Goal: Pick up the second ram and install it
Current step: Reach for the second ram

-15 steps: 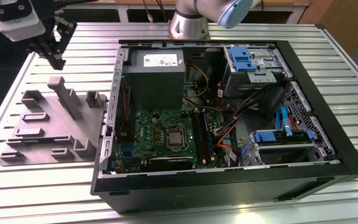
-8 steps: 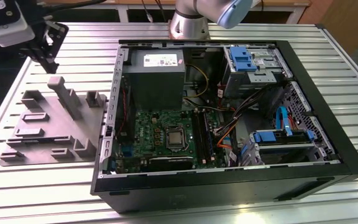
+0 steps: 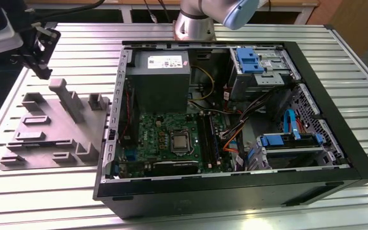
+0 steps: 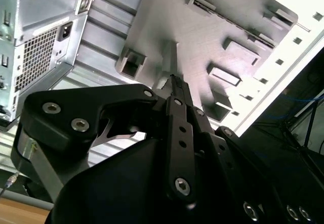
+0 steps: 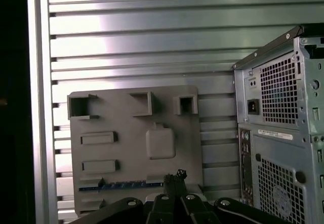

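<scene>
Closest, the black two-fingered gripper (image 5: 174,175) is seen pinched together, empty, near the second ram (image 5: 121,185), a thin blue-green stick lodged in the grey plastic fixture plate (image 5: 131,133). Beyond, an unreadable white label (image 3: 161,61) is borne inside the open black computer case (image 3: 235,191). All is carried on a ribbed aluminium table (image 3: 43,196); a brown panel (image 3: 356,19) is seen at the exterior view's upper right.

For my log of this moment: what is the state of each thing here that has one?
pincer: shut, holding nothing.
second ram: sitting in a slot of the grey fixture, not gripped.
computer case: lying on its side, side panel off.
</scene>
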### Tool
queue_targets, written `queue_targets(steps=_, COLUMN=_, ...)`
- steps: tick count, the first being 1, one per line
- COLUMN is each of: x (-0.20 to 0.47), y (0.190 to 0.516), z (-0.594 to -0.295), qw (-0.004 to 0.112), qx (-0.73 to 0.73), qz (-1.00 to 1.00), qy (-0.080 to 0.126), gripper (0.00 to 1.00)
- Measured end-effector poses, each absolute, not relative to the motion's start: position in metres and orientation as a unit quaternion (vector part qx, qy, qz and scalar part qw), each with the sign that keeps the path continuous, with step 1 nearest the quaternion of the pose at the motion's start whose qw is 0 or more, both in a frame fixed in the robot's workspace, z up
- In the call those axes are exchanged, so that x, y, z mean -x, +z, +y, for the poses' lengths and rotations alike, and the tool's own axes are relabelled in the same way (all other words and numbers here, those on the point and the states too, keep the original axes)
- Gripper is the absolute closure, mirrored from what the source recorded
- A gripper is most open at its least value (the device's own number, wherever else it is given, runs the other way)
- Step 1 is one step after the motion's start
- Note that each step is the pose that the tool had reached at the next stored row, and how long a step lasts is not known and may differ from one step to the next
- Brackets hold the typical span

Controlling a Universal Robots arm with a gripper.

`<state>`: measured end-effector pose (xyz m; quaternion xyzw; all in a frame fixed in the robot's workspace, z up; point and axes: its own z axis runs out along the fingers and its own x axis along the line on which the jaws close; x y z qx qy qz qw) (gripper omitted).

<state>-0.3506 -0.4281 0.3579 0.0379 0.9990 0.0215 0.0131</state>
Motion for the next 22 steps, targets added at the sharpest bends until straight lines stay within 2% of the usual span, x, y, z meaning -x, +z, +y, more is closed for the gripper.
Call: queue_targets(steps=22, x=0.384, y=0.334, z=-0.451, qw=0.013, qx=-0.038, qz=0.999, qy=0.022, gripper=0.90)
